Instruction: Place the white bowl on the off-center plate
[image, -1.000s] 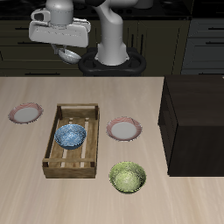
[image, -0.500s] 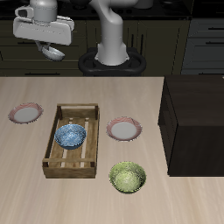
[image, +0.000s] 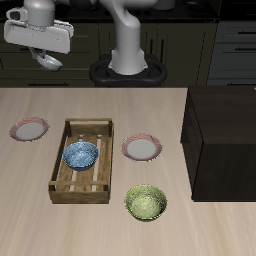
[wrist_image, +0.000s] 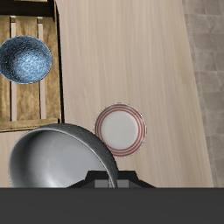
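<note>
white bowl (wrist_image: 61, 157): you see glossy grey inside, pale rim
off-center plate (wrist_image: 120, 129): pink-red rim, pale grey-white centre
other plate (image: 141, 148): your near-twin, reddish rim, whitish middle
blue bowl (image: 81, 155): blue with white mottled pattern
green bowl (image: 146, 203): yellow-green, dark speckles
crate (image: 104, 160): brown wood slats
desk (image: 120, 225): light beige woodgrain
box (image: 223, 140): very dark brown, almost black
pincer (image: 48, 60): white housing, dark underside in your wrist view

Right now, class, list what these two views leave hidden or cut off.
- End effector fingers: wrist view, cut off except for the tips; the grip on the white bowl's rim is seen.
- Bowl's near part: wrist view, cut off by the dark band at the frame edge.
- Wooden crate: wrist view, partly outside the frame.
- Arm above the end effector: exterior view, cropped by the edge.
</note>
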